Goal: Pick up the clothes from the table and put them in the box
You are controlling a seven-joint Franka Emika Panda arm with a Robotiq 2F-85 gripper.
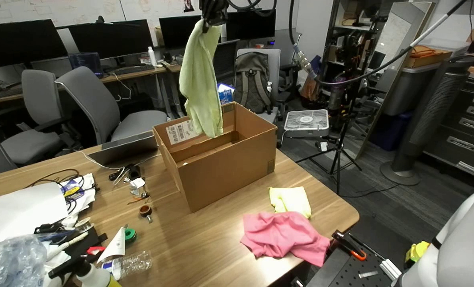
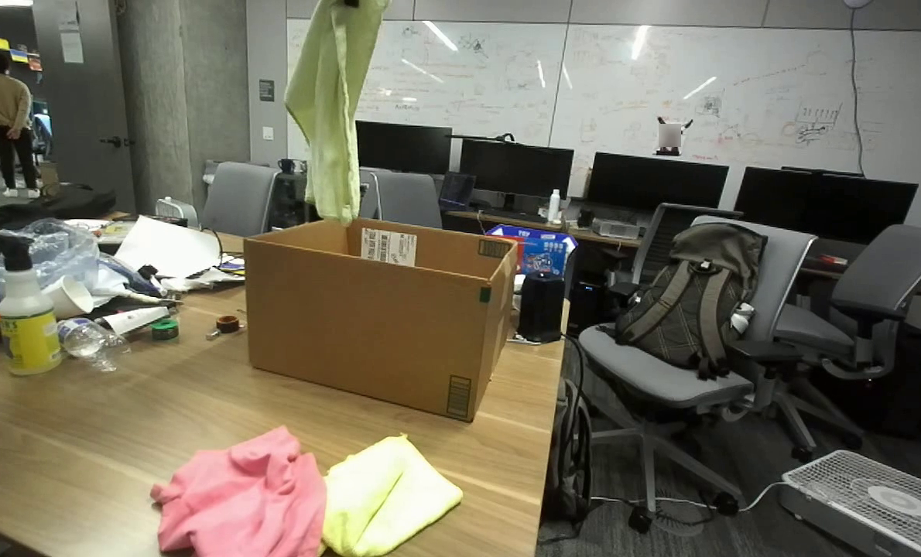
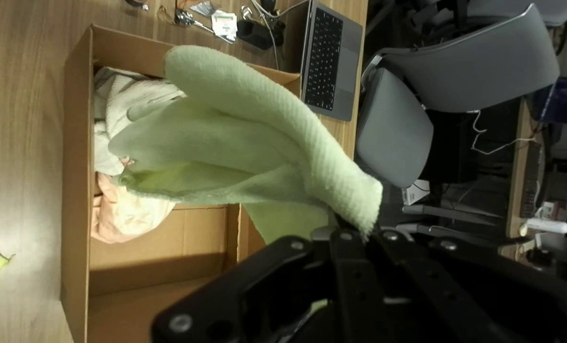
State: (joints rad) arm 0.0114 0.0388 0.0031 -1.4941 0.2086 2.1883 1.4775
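Observation:
My gripper (image 1: 208, 24) is shut on a light green cloth (image 1: 201, 75) and holds it up above the open cardboard box (image 1: 229, 175). The cloth hangs down, its lower end near the box opening. It also shows in the other views (image 2: 333, 108) (image 3: 245, 138). In the wrist view, the gripper (image 3: 362, 236) has the cloth between its fingertips, which are partly hidden. Inside the box lie a whitish cloth (image 3: 138, 100) and a peach cloth (image 3: 128, 209). A pink cloth (image 1: 283, 235) and a yellow cloth (image 1: 290, 199) lie on the table, touching, in front of the box (image 2: 368, 317).
A laptop (image 3: 329, 62) stands behind the box, with cables and small parts beside it. A spray bottle (image 2: 27, 309), a plastic bottle (image 1: 131, 263), papers and a plastic bag (image 1: 14, 259) crowd one table side. A black device (image 2: 542, 305) stands near the box.

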